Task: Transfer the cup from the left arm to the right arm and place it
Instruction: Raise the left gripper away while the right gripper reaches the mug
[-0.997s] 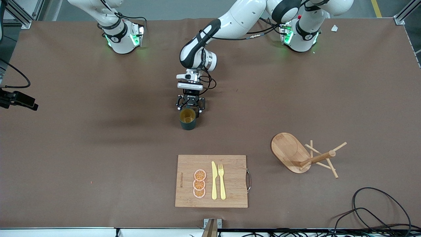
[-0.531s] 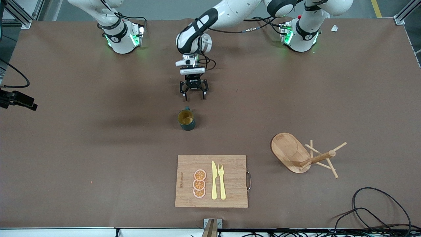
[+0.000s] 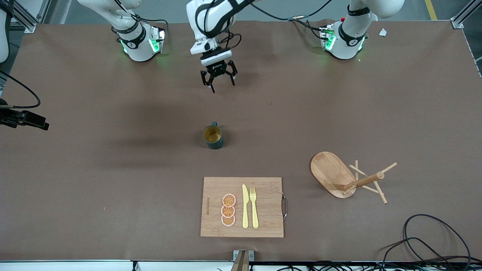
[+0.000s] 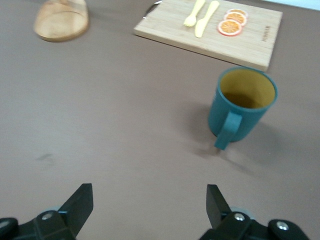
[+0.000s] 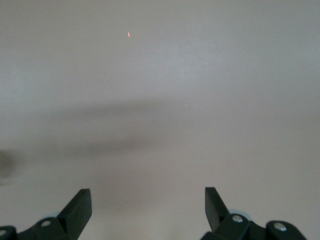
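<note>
Cup [image 3: 213, 137] upright at table [image 3: 113, 180] centre, handle toward robot bases, bare cloth all round. Left gripper [image 3: 218, 81] overhead, fingers wide, empty. Right gripper [image 5: 147, 212] splayed, empty, over bare table.

The left gripper [image 3: 218, 82] is hanging over the table between the two bases with its fingers [image 4: 80, 201] spread wide and holding nothing, while the right gripper [image 5: 147, 207] is hovering over bare tabletop, its jaws likewise gaping empty.

Matt brown table [image 3: 113, 169], wooden cutting board [image 3: 263, 188], smooth teal cup [image 3: 214, 137]
</note>
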Controlling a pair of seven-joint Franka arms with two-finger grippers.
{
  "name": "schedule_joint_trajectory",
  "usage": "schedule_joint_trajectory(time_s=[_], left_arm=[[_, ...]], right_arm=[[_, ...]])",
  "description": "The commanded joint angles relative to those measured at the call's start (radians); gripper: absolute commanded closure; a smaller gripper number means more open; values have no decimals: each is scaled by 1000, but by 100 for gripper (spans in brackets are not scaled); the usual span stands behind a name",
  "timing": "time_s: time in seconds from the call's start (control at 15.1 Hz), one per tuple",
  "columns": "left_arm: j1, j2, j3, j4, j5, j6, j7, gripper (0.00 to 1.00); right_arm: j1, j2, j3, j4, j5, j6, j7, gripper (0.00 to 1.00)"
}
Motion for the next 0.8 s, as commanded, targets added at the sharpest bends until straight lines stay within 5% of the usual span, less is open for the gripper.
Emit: schedule_joint_trajectory(time_s=[0.0, 0.27, 0.53, 0.73], left_arm=[[52, -123, 7, -11, -148, -39, 79, 0], [180, -250, 8, -8, -302, -63, 244, 0], [345, -339, 7, -3, -377, -69, 500, 0], [462, -346, 8, 78, -432, -69, 742, 0]], right_arm=[[24, 13, 15, -19, -1, 5, 32, 0], [134, 19, 16, -110, 6, 39, 265, 0], [223, 10, 16, -242, 121, 137, 449, 0], [317, 10, 16, -272, 122, 181, 603, 0]])
